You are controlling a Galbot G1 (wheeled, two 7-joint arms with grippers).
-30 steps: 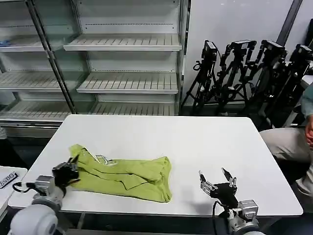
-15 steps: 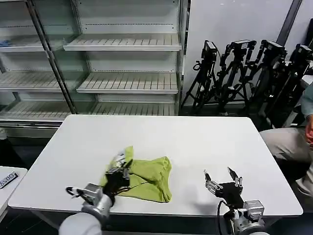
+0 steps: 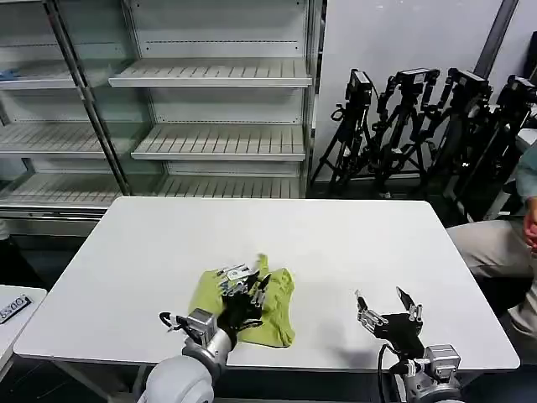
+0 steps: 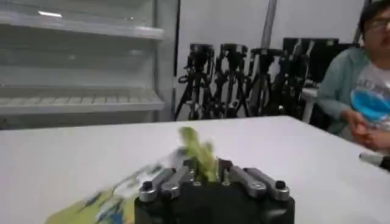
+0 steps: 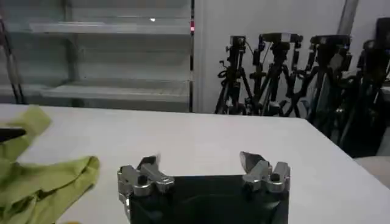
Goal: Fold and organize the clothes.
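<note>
Left gripper [image 3: 243,295] pinches shirt [image 3: 273,304]; wrist view shows fabric clamped.

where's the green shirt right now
In the head view the lime-green shirt lies bunched on the white table near its front edge, left of centre, with the left gripper shut on its fabric; the open right gripper is apart.

no text, label or number is legible on anything here.

Bright even room light, soft shadows, left wrist view blurred.
</note>
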